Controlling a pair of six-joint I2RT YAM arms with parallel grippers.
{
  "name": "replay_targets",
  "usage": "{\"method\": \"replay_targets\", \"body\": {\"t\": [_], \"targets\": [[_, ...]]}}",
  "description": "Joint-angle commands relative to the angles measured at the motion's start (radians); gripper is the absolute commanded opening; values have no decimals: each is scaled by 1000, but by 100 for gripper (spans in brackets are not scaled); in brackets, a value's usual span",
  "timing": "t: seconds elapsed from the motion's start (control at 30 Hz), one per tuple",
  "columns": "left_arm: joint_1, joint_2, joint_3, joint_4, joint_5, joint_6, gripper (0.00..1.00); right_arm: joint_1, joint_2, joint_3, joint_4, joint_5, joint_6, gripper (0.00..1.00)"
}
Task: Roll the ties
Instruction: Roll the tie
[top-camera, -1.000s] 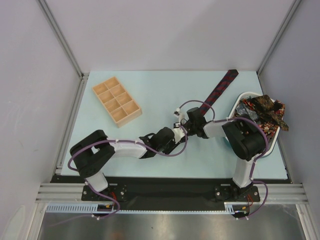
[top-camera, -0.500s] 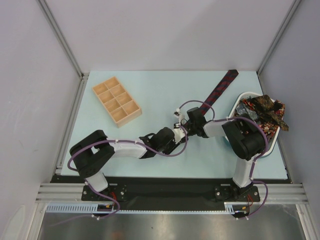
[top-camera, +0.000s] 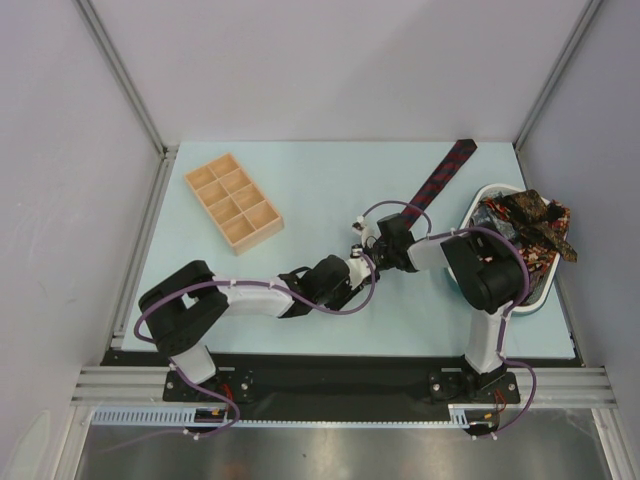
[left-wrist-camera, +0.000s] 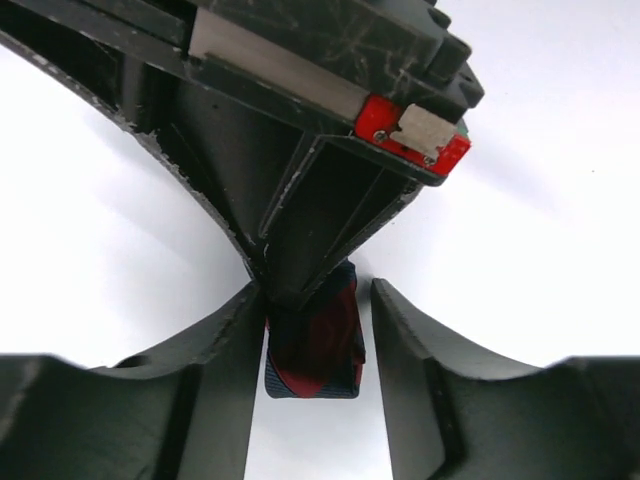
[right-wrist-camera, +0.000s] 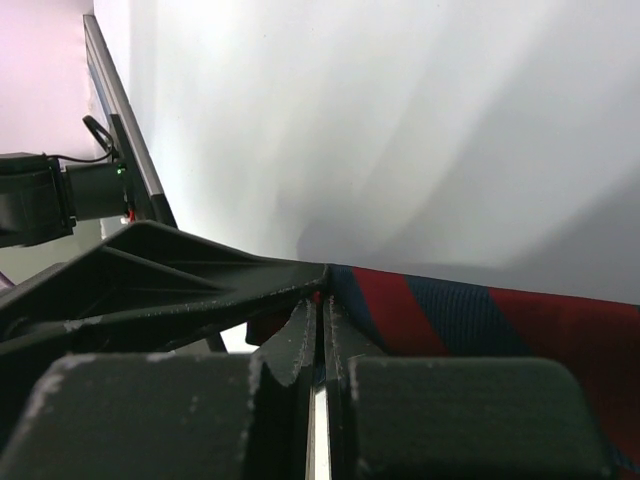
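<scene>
Lit brightly and evenly from above, with only soft shadows on the table (top-camera: 300, 190). Blown out to white in both wrist views; blurs the dark left gripper (left-wrist-camera: 315, 330), renders the tie (right-wrist-camera: 470, 315) crisp.

table (top-camera: 330, 180): pale blue-green top, walled on the left, far and right sides
tray (top-camera: 233, 201): wooden, two-by-four compartments, far left of the table, skewed to its edges
striped tie (top-camera: 440, 178): navy/red, flat on the top, runs diagonally from mid-table out to the far right corner
bin (top-camera: 495, 187): white, at the right edge
ties (top-camera: 530, 225): heaped in the bin, some draped over its right rim
</scene>
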Motion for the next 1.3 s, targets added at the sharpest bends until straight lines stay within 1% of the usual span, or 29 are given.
{"method": "replay_targets", "body": {"t": [0.0, 0.17, 0.27, 0.47, 0.57, 0.63, 0.7, 0.77, 0.83, 0.87, 0.9, 1.0, 1.2, 1.27], "targets": [[-20, -5, 0, -49, 30, 12, 47, -10, 30, 31, 12, 46, -20, 1], [-21, 3, 8, -64, 12, 4, 44, -11, 29, 20, 11, 51, -23, 2], [-20, -10, 2, -55, 15, 1, 49, -10, 29, 13, 17, 50, -22, 2], [-21, 22, 41, -41, 13, 18, 51, -10, 24, 5, 34, 42, -13, 2], [-20, 56, 66, -64, 7, 15, 45, -8, 24, 3, 35, 42, -12, 2], [-20, 61, 63, -76, 10, 3, 37, -10, 24, 5, 32, 48, -12, 2], [-20, 56, 54, -85, -2, -9, 34, -10, 23, 3, 34, 48, -11, 3], [-20, 46, 37, -90, -7, -13, 33, -8, 20, 2, 34, 51, -11, 7], [-20, 45, 32, -101, -10, -19, 32, -10, 10, -6, 43, 53, -6, 13], [-20, 49, 34, -102, -11, -19, 31, -10, 4, -10, 48, 54, -3, 16], [-20, 50, 34, -102, -13, -20, 31, -13, -3, -18, 52, 59, -2, 24], [-20, 59, 40, -102, -11, -20, 30, -19, -51, -38, 69, 80, 6, 32], [-20, 67, 43, -104, -8, -20, 29, -83, -144, -127, 169, 76, 72, 41], [-20, 72, 45, -128, -8, -20, 29, -96, -161, -145, 192, 68, 80, 41]]}}
